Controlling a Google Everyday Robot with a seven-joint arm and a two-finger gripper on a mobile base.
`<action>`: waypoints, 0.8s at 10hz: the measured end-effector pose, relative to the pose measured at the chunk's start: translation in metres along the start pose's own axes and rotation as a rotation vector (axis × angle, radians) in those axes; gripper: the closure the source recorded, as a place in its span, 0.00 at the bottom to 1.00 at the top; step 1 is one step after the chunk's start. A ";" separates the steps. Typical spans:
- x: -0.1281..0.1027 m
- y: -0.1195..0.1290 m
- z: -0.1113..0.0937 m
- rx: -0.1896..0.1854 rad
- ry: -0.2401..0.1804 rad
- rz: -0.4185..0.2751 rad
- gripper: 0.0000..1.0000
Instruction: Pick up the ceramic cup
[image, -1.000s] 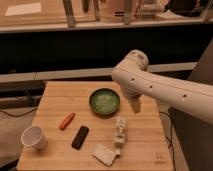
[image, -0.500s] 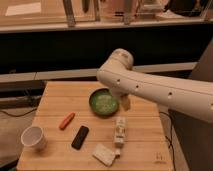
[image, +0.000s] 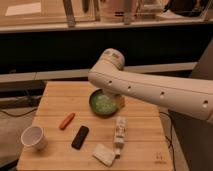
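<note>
Reaching in from the right edge of the view, the white arm (image: 155, 92) stretches leftward over the far half of the wooden surface (image: 52, 97), its long link sloping slightly upward to a rounded joint that sits above the far rim of the green bowl (image: 102, 104). From that joint the arm bends downward, and the end effector (image: 120, 101) hangs beneath it, mostly hidden by the link, showing only as a pale piece just beside the bowl's right rim. Its fingers stand spread apart and hold nothing. The ceramic cup (image: 34, 137) stands upright near the front left corner of the surface, mouth up, well apart from the end effector and touched by nothing. Between the cup and the bowl lies a small orange object (image: 67, 120), tilted diagonally, and just to its right and nearer the front a flat black object (image: 80, 137) lies at a similar slant. A pale bottle-like item (image: 119, 132) lies in front of the bowl, pointing toward the front edge, and a white packet (image: 105, 154) rests near the front edge, just beside the lower end of that item. Behind the surface runs a dark wall with a pale ledge (image: 50, 76).
</note>
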 end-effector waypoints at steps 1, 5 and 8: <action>-0.011 -0.010 -0.004 0.015 -0.005 -0.023 0.20; -0.025 -0.026 -0.010 0.045 0.000 -0.098 0.20; -0.050 -0.046 -0.015 0.085 0.000 -0.148 0.20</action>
